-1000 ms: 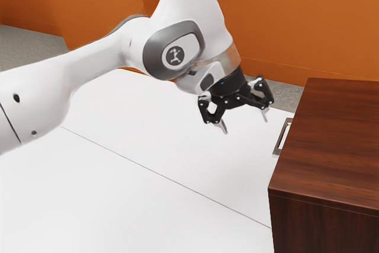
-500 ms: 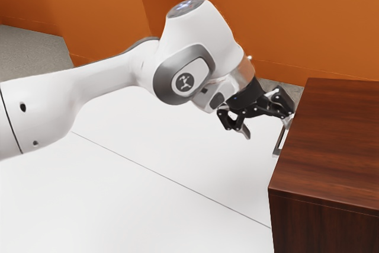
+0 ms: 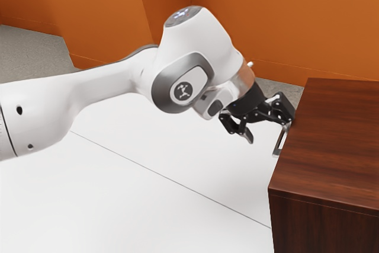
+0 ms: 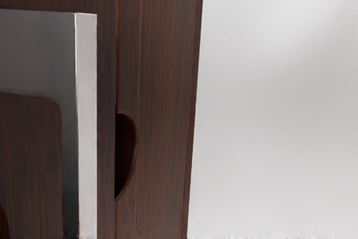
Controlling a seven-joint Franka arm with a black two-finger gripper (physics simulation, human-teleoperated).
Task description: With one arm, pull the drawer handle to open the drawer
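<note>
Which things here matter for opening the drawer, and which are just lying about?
For the job: pincer, open; silver handle; dark wooden drawer cabinet.
Just about: white table; orange wall; grey floor.

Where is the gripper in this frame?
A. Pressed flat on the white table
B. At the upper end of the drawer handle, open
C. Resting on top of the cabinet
B: the gripper is open, with its far finger right by the top end of the silver handle on the front of the dark wood cabinet.
</note>
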